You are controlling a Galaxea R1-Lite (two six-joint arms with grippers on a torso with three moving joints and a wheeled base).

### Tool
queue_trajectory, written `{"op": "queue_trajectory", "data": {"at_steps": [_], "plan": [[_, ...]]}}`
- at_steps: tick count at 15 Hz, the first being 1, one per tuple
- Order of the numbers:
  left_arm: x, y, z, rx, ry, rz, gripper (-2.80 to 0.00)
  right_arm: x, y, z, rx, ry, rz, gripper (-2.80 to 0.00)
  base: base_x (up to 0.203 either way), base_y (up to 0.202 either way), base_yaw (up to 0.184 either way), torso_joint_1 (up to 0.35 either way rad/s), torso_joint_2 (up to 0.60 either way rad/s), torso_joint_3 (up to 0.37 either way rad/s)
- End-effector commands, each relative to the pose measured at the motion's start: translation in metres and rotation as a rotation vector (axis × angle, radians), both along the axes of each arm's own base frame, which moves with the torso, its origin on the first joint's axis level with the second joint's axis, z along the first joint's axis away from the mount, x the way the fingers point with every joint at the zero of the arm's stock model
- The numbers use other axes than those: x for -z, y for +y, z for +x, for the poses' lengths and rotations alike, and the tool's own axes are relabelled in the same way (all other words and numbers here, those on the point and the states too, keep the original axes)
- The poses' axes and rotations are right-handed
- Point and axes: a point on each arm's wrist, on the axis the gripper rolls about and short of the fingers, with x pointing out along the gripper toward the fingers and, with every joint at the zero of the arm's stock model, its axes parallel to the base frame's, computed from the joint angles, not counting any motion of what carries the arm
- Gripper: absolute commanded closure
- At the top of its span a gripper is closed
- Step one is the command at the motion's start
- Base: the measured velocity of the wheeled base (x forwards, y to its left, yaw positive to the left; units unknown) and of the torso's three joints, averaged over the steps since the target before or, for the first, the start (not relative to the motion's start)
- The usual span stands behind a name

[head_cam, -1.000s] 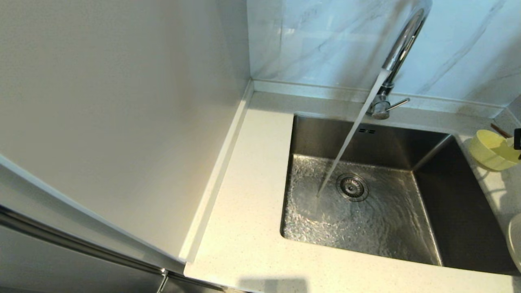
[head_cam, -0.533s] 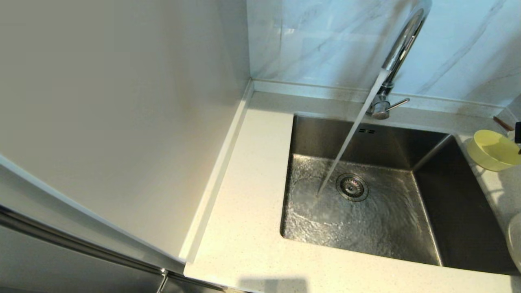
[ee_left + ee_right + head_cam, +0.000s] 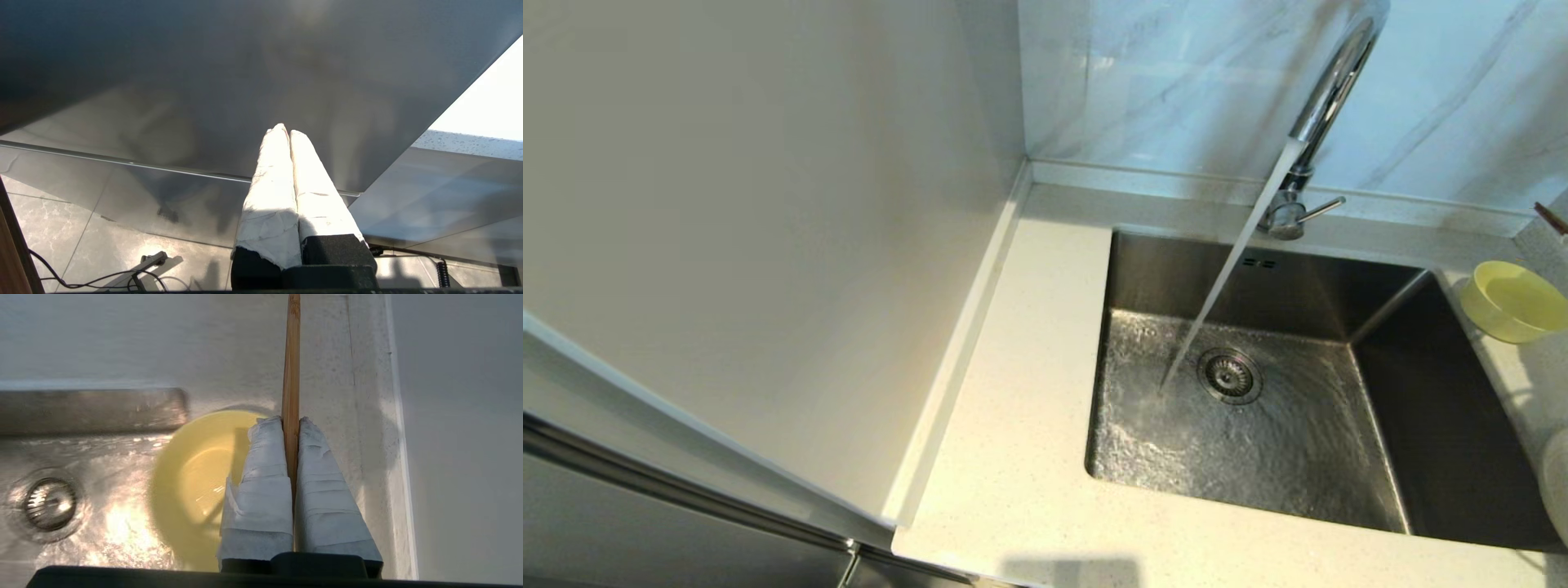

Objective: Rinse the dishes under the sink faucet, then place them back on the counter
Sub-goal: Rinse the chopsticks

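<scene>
Water (image 3: pixel 1217 294) runs in a slanted stream from the tall shiny chrome gooseneck faucet (image 3: pixel 1327 90) into the rectangular brushed stainless-steel sink (image 3: pixel 1250 425), landing just beside the round metal drain strainer (image 3: pixel 1229 376) and spreading in ripples over the basin floor. The faucet's thin straight lever handle (image 3: pixel 1321 208) sticks out at its base.

On the off-white, finely speckled stone bench (image 3: pixel 1013 425), at the sink's far right corner, sits the small pale-yellow round bowl (image 3: pixel 1511 300), upright. A curved edge of the white round plate (image 3: pixel 1556 490) shows at the right border of the head view, on the bench beside the sink.

The right gripper (image 3: pixel 291 426) is above the bowl and the bench at the sink's right side, its white-wrapped fingers (image 3: pixel 261 477) clamped on the long thin brown wooden chopsticks (image 3: pixel 291 359), which stick straight out past the fingertips; whether both sticks are held cannot be told. In the head view only a dark tip of the chopsticks (image 3: pixel 1552 217) shows near the right border.

The left gripper (image 3: pixel 286 130) is parked low, near a plain grey panel (image 3: pixel 204 81) above a tiled floor (image 3: pixel 61 228), its wrapped fingers pressed together with nothing between them.
</scene>
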Motion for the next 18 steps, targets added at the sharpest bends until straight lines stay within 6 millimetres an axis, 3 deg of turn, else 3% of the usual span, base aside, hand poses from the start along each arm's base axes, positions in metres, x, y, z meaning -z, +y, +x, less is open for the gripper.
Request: {"op": "queue_trajectory", "data": {"at_steps": [1,5,7,11,14,16,18], "plan": [[0.000,0.000,0.000,-0.001,0.000,0.000,0.00,-0.026,0.020,-0.021,-0.017,-0.040,-0.022,0.00,0.000,0.000,0.000,0.000,0.00,0.000],[0.000,0.000,0.000,-0.001,0.000,0.000,0.00,-0.055,0.081,-0.048,-0.131,-0.077,-0.073,0.00,0.000,0.000,0.000,0.000,0.00,0.000],[0.000,0.000,0.000,-0.001,0.000,0.000,0.00,-0.050,0.114,-0.059,-0.225,-0.037,-0.110,0.00,0.000,0.000,0.000,0.000,0.00,0.000],[0.000,0.000,0.000,-0.001,0.000,0.000,0.00,-0.011,0.185,-0.069,-0.398,-0.014,-0.155,0.00,0.000,0.000,0.000,0.000,0.00,0.000],[0.000,0.000,0.000,-0.001,0.000,0.000,0.00,0.024,0.228,-0.072,-0.440,-0.137,-0.239,0.00,0.000,0.000,0.000,0.000,0.00,0.000],[0.000,0.000,0.000,-0.001,0.000,0.000,0.00,0.033,0.249,-0.074,-0.416,-0.270,-0.283,0.00,0.000,0.000,0.000,0.000,0.00,0.000],[0.000,0.000,0.000,-0.001,0.000,0.000,0.00,0.036,0.264,-0.074,-0.393,-0.328,-0.213,0.00,0.000,0.000,0.000,0.000,0.00,0.000]]}}
